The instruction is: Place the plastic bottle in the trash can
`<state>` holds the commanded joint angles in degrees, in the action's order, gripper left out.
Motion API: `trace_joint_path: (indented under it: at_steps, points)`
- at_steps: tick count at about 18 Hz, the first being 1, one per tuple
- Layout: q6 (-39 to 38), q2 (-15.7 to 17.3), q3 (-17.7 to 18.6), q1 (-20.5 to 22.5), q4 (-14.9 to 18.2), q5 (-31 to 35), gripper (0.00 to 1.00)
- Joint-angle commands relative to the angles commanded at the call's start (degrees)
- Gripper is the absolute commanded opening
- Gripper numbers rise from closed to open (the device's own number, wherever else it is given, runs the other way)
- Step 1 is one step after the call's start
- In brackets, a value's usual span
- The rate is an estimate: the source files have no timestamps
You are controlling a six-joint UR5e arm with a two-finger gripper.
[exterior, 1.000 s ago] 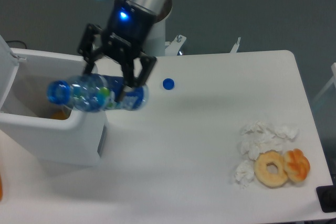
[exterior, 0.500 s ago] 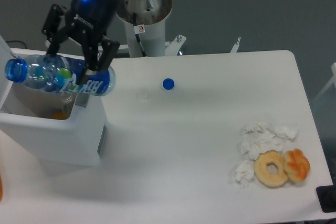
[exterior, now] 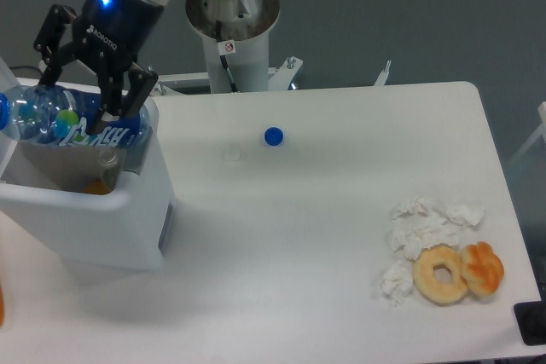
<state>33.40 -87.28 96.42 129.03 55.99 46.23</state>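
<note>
Single fixed view. The scene is viewed from above and in front of the bench (exterior: 341, 236), at a steep downward angle and at middle distance. The arm's pedestal (exterior: 232, 36) is seen at the far edge, top centre. The trash can (exterior: 94, 219) is cut off at the left edge, and the bench's near right corner is cropped. No second view is provided.

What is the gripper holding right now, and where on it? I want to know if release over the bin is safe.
The gripper holds the plastic bottle around its labelled body, lying sideways above the open trash can.
</note>
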Motion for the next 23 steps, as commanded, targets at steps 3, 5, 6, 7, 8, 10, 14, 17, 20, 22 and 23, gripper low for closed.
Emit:
trace_joint_path:
  at_steps: [3,5,6,7,8,10,14,17,20,22,23]
  points:
    - [-2.1,-0.3,0.1,-0.3,0.0,-0.1,0.84]
    - [-3.4,-0.8,0.1,-0.4,-0.1,-0.7,0.84]
    - [-3.4,-1.0,0.2,-0.5,-0.1,-0.8,0.84]
    - [-3.4,-1.4,0.2,-0.7,-0.1,-1.0,0.84]
    - [-3.4,-1.7,0.2,-0.9,-0.1,-1.0,0.84]
    - [-3.4,-2.6,0.2,-1.5,-0.7,-1.0,0.85]
    - [-3.3,-3.9,0.2,-1.9,-2.1,-1.0,0.86]
    - [-3.3,-4.2,0.2,-1.9,-2.2,-1.0,0.86]
    - [-3.3,-3.9,0.1,-1.9,-2.2,-2.5,0.85]
    - [-3.3,-3.5,0.1,-1.9,-2.1,-2.7,0.85]
    - [-3.3,-3.4,0.1,-1.9,-2.1,-2.6,0.85]
